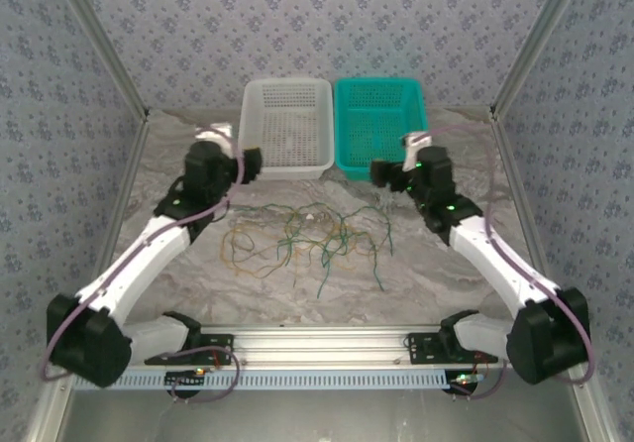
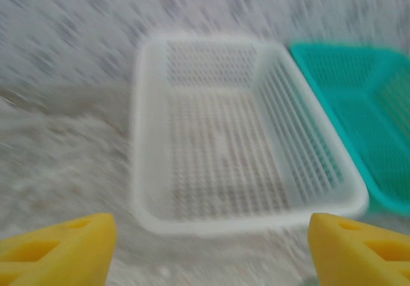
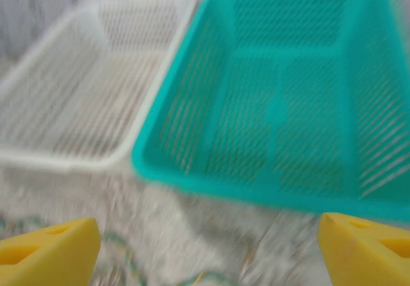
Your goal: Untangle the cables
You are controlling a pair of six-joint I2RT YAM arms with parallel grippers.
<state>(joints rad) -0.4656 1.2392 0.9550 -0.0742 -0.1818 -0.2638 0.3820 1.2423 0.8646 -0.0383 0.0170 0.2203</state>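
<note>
The cables (image 1: 307, 236) lie in a loose tangle of dark green and yellowish-tan strands on the table's middle, in front of both baskets. My left gripper (image 1: 249, 165) hovers above the near rim of the white basket (image 1: 287, 171), off the tangle's left back corner. Its yellow fingers (image 2: 64, 247) stand wide apart with nothing between them, so it is open (image 2: 211, 251). My right gripper (image 1: 380, 172) hangs by the teal basket's near edge, also open (image 3: 208, 251). Beneath it, a blurred green and tan strand (image 3: 118, 241) crosses the table.
A white basket (image 2: 138, 138) and a teal basket (image 3: 211, 180) stand side by side at the back of the table, both with nothing in them. Patterned walls close the left, right and back. A metal rail (image 1: 317, 341) runs along the near edge.
</note>
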